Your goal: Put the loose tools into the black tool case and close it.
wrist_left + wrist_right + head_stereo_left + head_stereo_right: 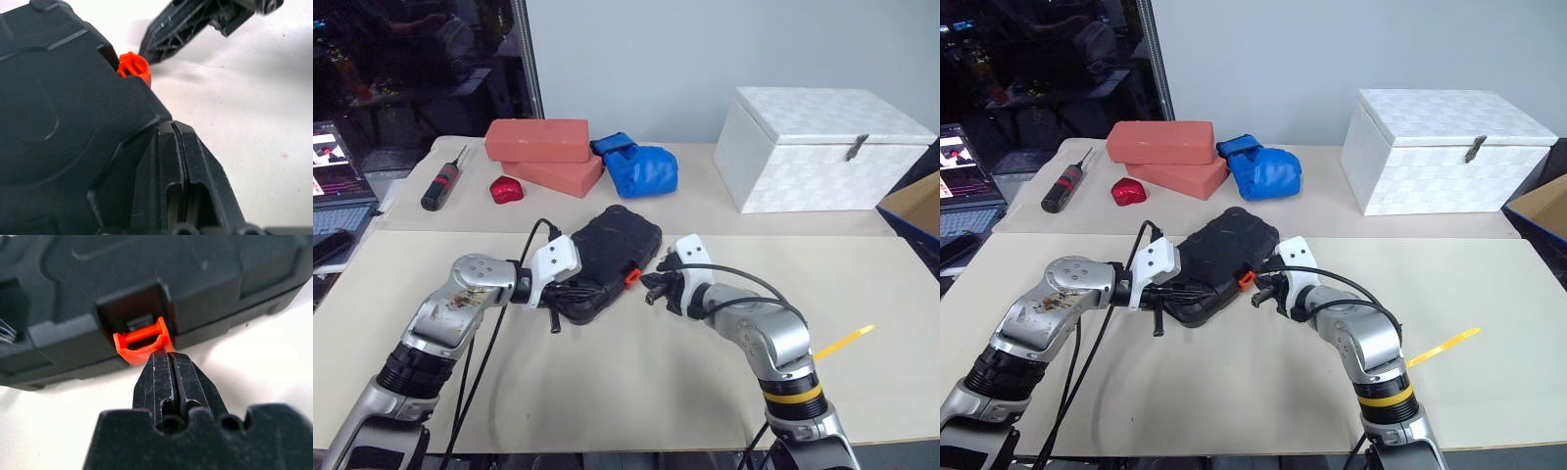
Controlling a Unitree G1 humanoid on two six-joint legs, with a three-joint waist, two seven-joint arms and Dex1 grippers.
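1. Black tool case (615, 257) is lying closed and flat on the near table (636, 382), between my two arms, and both pincers are working at its edges.
2. My right pincer (168, 363) is showing its two fingers pressed together with nothing between them; their joined tips are touching the underside of the orange latch (143, 340), which is sticking out from the case's front edge.
3. My left pincer (182, 147) is also sitting with its fingers squeezed shut, gripping nothing, and it is resting against the case's near left corner, with the lid's black surface right beside it.
4. From the head camera I am seeing the left pincer (563, 294) at the case's lower left corner and the right pincer (656, 289) just right of the latch (631, 275).
5. Farther back, on the rear table, I am seeing two red bricks (543, 152) stacked, a blue crumpled cloth (639, 168) touching them, and a small red object (506, 190) in front.
6. A black-and-red screwdriver (442, 183) is lying at the far left, and a large white box (822, 147) is standing at the far right, well apart from the case.
7. A thin yellow strip (844, 342) is lying on the near table to my right.
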